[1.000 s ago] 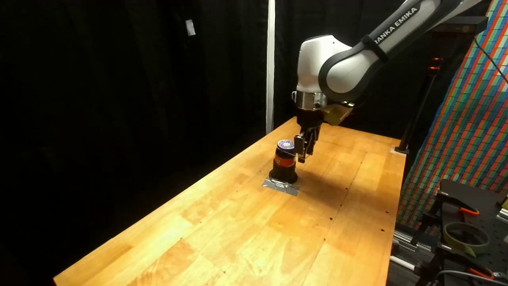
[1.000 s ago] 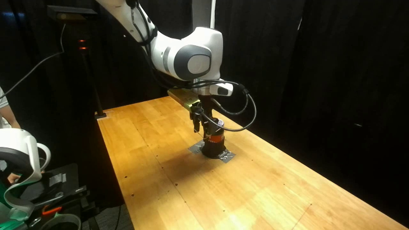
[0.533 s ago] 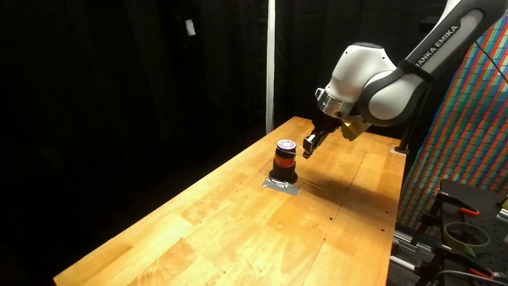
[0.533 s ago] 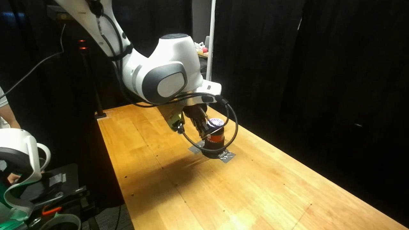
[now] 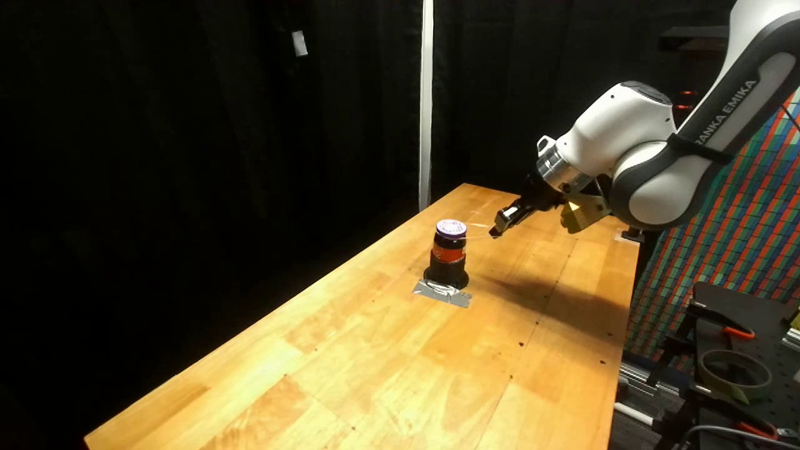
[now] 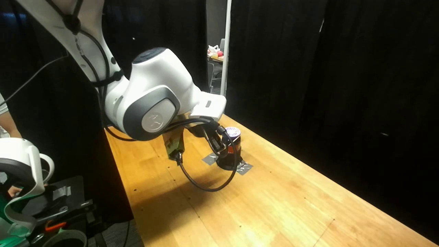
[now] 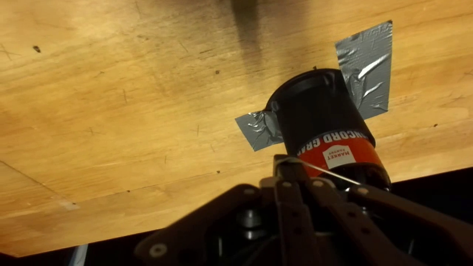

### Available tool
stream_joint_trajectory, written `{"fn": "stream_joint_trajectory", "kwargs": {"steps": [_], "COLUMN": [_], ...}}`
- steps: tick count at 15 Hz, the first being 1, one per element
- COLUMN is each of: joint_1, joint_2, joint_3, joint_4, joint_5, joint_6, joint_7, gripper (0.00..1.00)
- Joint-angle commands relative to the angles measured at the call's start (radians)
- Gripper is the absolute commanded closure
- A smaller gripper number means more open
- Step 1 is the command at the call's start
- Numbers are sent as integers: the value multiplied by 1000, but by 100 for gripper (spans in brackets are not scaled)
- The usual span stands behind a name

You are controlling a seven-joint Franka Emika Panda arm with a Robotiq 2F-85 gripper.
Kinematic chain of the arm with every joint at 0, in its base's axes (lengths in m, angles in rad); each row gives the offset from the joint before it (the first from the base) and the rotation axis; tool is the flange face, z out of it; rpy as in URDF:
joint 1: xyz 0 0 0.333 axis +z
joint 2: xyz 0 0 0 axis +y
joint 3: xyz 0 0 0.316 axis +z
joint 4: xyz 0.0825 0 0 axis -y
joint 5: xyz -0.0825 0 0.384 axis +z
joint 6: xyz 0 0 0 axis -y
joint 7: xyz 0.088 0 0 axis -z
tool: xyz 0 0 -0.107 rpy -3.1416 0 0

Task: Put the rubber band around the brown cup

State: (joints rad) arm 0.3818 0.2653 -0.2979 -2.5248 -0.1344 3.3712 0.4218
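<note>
The brown cup (image 5: 448,252), a dark jar-like cylinder with an orange-red label and a pale patterned lid, stands upright on the table. A thin pale rubber band (image 5: 480,237) stretches from just under its lid to my fingertips; the far side of the cup is hidden. In the wrist view the rubber band (image 7: 330,173) loops over the outside of the fingertips and runs toward the cup (image 7: 314,107). My gripper (image 7: 290,164) is tilted, beside the cup's upper part and apart from it, its fingers brought together. A cable partly covers the cup (image 6: 234,148) in an exterior view.
Grey tape (image 7: 369,70) fixes the cup's base to the wooden table (image 5: 387,350). The arm's cable (image 6: 212,189) hangs in a loop near the cup. Beyond the table edge, a dark cart (image 5: 744,312) carries a tape roll (image 5: 734,375).
My gripper has drawn away from the cup, tilting as it goes, and its fingers have come together. The rubber band is now stretched between cup and fingertips. The cup has stayed in place.
</note>
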Motion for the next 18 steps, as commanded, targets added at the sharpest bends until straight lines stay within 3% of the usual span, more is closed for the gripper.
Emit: {"fn": "stream_joint_trajectory", "kwargs": {"steps": [1,5,6,11,18], "joint_1": [55,63,-61,-180,-233], "joint_2": [-25,-15,-22,21,154], "joint_3": [-29,-6,146,320,403], "joint_4": [-88,-130,-139,-159,-157], "joint_5": [55,63,161,242,298], "joint_6": [129,240,263,422,728], "joint_7": [20,35,-67,-51,-53], "gripper": [99,97,98,98,99]}}
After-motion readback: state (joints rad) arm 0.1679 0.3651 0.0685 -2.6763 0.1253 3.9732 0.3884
